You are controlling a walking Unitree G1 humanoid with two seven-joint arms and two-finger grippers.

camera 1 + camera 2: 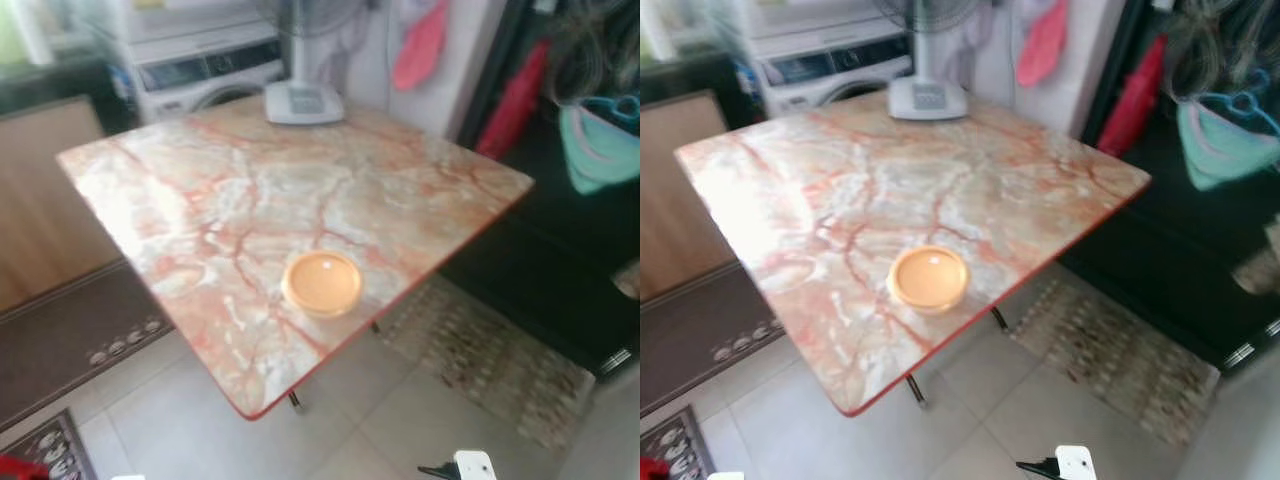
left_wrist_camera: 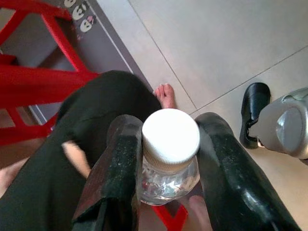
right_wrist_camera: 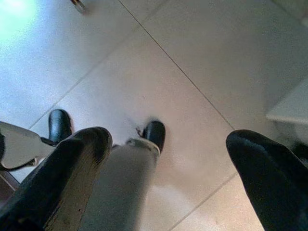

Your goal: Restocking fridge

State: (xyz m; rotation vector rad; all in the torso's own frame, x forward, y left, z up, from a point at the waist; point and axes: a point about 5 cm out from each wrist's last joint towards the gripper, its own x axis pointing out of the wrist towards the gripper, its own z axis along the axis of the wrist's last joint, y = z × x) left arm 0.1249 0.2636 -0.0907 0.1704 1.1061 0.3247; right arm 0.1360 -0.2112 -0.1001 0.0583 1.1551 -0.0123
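Between left pincer (image 2: pixel 168 168) fingers: water bottle (image 2: pixel 170 149), clamped, high above floor. Right pincer (image 3: pixel 168 178) spread, empty. Orange bowl (image 1: pixel 321 283) at surface's (image 1: pixel 200 190) 6 o'clock edge. Restocking hardly begun; bottle awaits fridge.

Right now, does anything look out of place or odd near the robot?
Yes. A person's bare foot is on the floor just beyond the left gripper, which holds a water bottle. An orange bowl sits near the table edge.

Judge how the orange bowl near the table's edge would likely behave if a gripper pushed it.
The bowl looks low and wide, so it should slide rather than tip. The marble-patterned table looks glossy, so it may slide easily. It sits near the edge, so a push that way could drop it.
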